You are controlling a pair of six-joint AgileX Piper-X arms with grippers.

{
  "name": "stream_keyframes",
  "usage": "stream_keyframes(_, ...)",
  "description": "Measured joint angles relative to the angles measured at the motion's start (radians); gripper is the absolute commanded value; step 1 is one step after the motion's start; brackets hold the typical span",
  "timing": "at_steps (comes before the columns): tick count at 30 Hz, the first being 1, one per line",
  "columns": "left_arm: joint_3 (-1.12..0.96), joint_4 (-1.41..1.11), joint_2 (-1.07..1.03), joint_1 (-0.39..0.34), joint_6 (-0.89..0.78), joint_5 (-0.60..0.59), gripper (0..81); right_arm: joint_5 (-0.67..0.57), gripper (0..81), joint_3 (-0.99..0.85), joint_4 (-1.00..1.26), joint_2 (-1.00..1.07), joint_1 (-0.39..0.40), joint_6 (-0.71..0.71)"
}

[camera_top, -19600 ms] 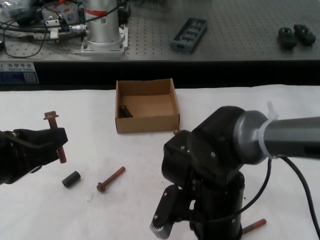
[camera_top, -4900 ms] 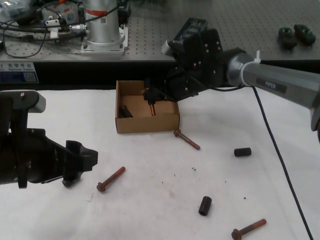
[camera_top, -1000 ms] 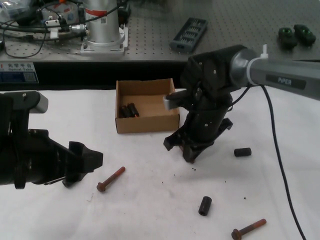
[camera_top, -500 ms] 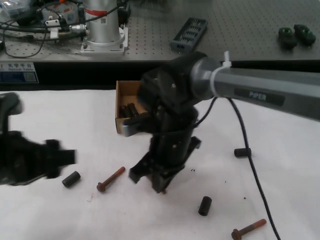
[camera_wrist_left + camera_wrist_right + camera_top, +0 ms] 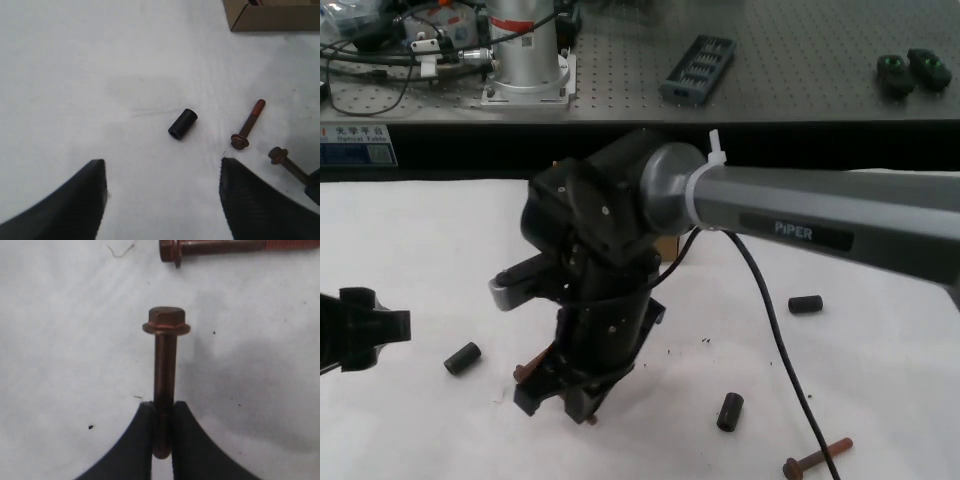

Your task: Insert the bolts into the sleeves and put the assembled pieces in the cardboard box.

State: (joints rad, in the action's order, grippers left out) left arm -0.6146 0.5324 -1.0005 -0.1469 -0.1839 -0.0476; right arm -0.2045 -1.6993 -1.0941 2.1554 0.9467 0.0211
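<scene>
bolt (image 5: 165,355) pinched by shank in right hand (image 5: 162,408); left hand (image 5: 162,161) open, sleeve (image 5: 182,124) beyond it.

The bolt (image 5: 166,370) was coppery metal with a dull sheen, slightly tarnished at the head. The sleeve (image 5: 182,124) looked smooth, matt black. The cardboard box (image 5: 270,17) was plain matt brown. The table (image 5: 100,75) wore a white, matt, faintly creased covering.

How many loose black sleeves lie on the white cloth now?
3: the left sleeve ahead of the left gripper, the middle sleeve toward the front, the right sleeve farther back. The right arm may hide others.
</scene>
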Motion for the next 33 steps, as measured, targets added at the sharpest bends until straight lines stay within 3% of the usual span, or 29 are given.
stream_keyframes(6, 0.0, 0.041, 0.007, 0.0, 0.0, 0.0, 47.3, 0.0, 1.3, 0.0, 0.008, 0.0, 0.0, 0.001)
stream_keyframes(13, 0.0, 0.072, 0.007, 0.0, 0.0, 0.004, 47.3, -0.02, 30.4, 0.0, -0.032, 0.0, 0.0, 0.019)
stream_keyframes(19, 0.0, 0.098, 0.007, 0.0, -0.035, -0.001, 47.3, -0.022, 27.5, 0.0, -0.088, -0.005, 0.0, 0.026)
stream_keyframes(26, 0.0, 0.071, 0.008, 0.0, -0.296, -0.127, 38.5, 0.048, 23.0, 0.0, -0.092, -0.085, -0.024, 0.013)
stream_keyframes(33, 0.0, -0.029, -0.003, 0.0, -0.468, -0.189, 38.4, 0.107, 23.0, 0.11, 0.007, -0.207, -0.071, 0.068)
